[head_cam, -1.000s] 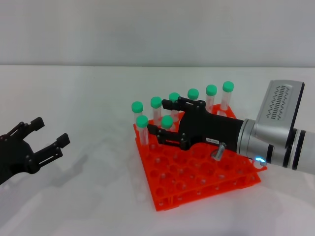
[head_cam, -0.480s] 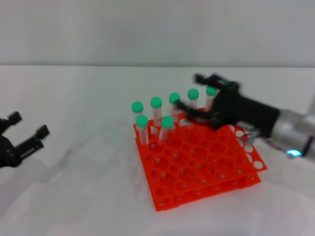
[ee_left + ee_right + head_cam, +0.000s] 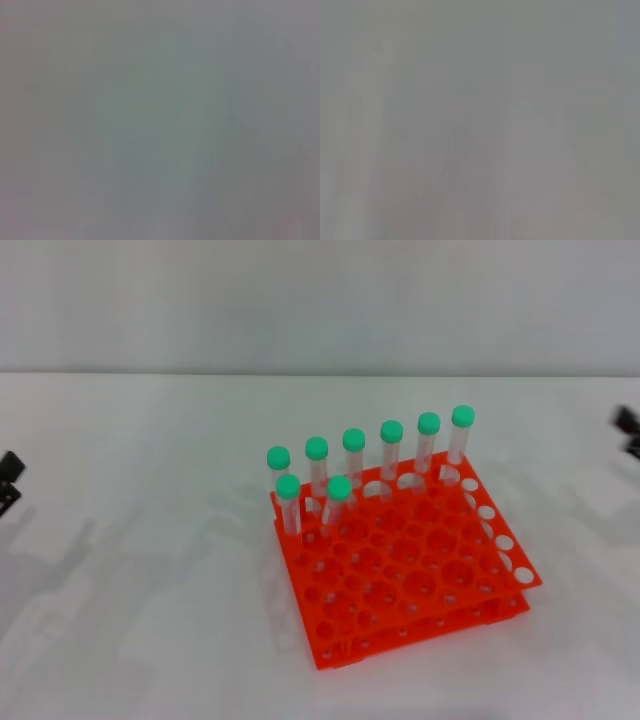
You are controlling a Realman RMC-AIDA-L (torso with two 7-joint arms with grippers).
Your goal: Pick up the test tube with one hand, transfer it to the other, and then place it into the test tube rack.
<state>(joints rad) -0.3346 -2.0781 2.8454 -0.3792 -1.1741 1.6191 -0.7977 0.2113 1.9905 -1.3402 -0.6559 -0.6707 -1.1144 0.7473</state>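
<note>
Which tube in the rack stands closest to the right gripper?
The test tube at the right end of the back row of six in the test tube rack; its green cap lies nearest the right gripper at the frame's right edge.

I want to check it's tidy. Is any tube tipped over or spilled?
No. All eight tubes stand upright in the rack, six in the back row, two in front. Nothing is spilled. Left gripper and right gripper sit at the edges.
</note>
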